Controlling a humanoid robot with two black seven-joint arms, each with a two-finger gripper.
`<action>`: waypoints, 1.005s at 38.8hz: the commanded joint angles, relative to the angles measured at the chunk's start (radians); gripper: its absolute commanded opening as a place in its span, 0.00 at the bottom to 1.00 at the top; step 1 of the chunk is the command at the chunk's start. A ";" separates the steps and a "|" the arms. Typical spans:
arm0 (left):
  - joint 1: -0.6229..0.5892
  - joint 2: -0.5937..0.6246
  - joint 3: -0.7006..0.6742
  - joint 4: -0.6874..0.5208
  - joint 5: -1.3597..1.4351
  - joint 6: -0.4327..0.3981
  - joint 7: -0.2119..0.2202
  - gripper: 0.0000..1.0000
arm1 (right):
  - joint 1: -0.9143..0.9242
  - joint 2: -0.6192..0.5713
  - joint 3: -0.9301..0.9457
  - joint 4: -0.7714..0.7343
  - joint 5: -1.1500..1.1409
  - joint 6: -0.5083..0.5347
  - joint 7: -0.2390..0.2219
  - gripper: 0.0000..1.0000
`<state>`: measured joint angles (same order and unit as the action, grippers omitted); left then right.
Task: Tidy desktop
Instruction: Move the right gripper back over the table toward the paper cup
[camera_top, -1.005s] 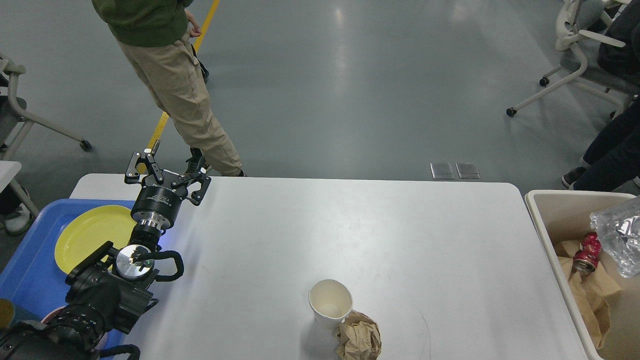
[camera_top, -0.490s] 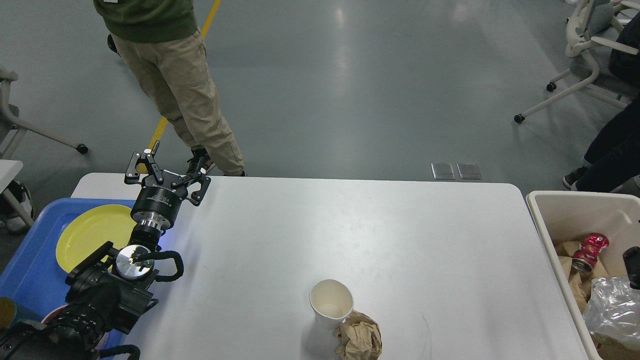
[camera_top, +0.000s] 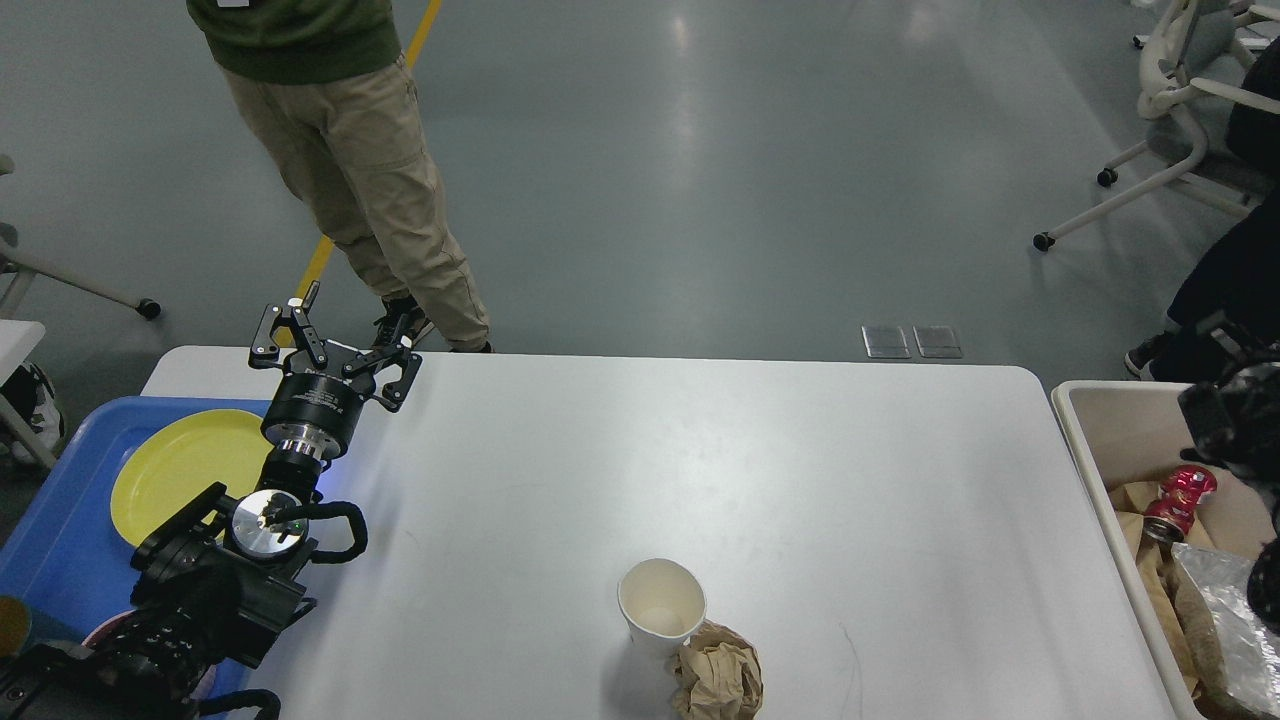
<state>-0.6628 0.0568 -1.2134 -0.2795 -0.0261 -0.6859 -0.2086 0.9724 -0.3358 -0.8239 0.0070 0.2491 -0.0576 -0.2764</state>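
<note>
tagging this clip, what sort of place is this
Probably a lab or workshop hall set up for tidying trials, not a home: a wide grey polished floor with a yellow line, wheeled office chairs, and a white table flanked by a blue tray and a beige bin.

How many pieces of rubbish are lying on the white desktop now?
2. A white paper cup stands near the desktop front edge; a crumpled brown paper ball touches its right side. Nothing seems hidden.
</note>
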 joint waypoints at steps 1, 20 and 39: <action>0.000 0.000 0.000 -0.001 0.000 -0.001 0.000 0.96 | 0.244 -0.063 0.003 0.281 0.001 0.016 0.005 1.00; 0.000 0.000 0.000 0.000 0.000 -0.001 0.000 0.96 | 1.051 -0.255 -0.038 1.631 -0.298 0.297 0.065 1.00; 0.000 0.000 0.000 0.000 0.000 -0.001 0.000 0.96 | 0.780 0.161 -0.089 1.607 -0.076 0.219 0.065 1.00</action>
<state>-0.6628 0.0568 -1.2134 -0.2797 -0.0261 -0.6875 -0.2086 1.8535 -0.2631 -0.9394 1.6614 0.0700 0.2358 -0.2132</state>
